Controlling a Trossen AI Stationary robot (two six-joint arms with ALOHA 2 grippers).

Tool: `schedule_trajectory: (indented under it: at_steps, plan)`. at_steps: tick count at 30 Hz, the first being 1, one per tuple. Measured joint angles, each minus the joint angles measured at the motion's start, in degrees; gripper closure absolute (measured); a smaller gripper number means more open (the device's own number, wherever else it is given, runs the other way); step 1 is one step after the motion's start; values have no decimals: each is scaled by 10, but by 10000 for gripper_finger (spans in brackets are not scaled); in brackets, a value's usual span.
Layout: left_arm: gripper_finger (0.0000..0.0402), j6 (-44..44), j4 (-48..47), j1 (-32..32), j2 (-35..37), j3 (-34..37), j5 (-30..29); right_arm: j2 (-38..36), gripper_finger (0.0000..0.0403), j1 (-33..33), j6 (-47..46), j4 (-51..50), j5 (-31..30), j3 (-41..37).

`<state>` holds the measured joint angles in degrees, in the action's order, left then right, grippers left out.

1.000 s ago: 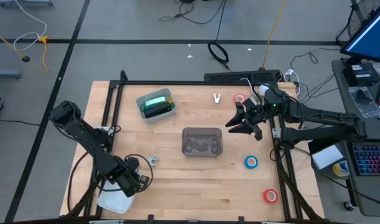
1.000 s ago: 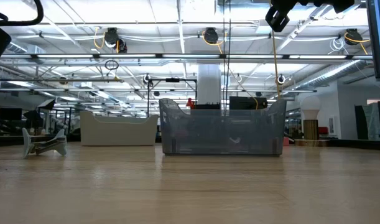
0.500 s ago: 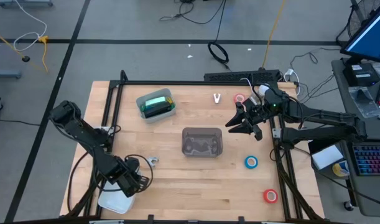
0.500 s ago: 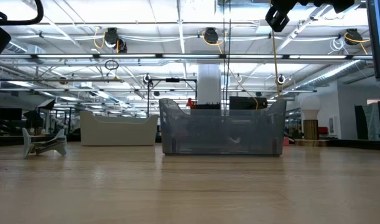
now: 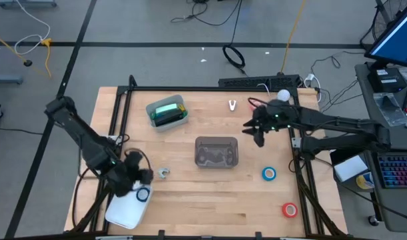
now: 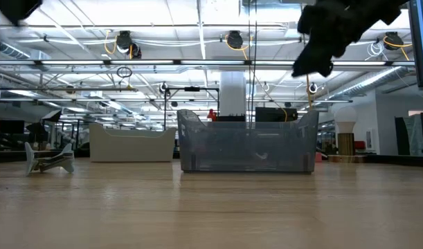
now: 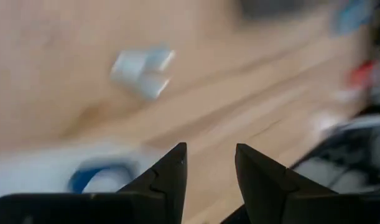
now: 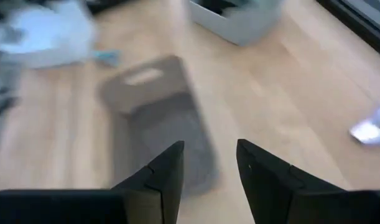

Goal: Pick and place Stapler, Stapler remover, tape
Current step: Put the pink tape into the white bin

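Both arms aloft, empty, jaws part-open.

Left gripper [image 5: 133, 175] above white tray [image 5: 120, 215] at near left, a blue tape roll [image 5: 143, 195] now in it; a second earlier none showed there. Stapler [image 5: 167, 112] in far-left bin [image 5: 152, 113], long axis left-right. Right gripper [image 5: 258, 130] lowered; nearest loose blue tape [image 5: 269, 174] lies nearward.

Two dark jointed arms (black cables trailing), tapered black fingers [image 7: 168, 171]
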<state>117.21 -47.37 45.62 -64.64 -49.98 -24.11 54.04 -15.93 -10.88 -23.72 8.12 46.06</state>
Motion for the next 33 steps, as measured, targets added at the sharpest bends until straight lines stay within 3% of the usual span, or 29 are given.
schedule_trajectory:
  at_steps: [4, 9, 17, 22, 33]
  plan:
    - [269, -58, 0, -13, 60, 0, -140, 47, 261, -45, -36, -7, -20, 3]
    - [270, -147, 0, -50, 117, 0, -227, 122, 261, -98, -42, -30, -21, 30]
    - [270, -276, 5, -129, 149, 0, -285, 240, 261, -171, 6, -117, -78, 127]
    - [270, -355, 7, -178, 149, 0, -290, 313, 261, -213, 26, -195, -130, 197]
    - [270, -423, 10, -269, 149, 0, -290, 430, 261, -289, 28, -261, -141, 250]
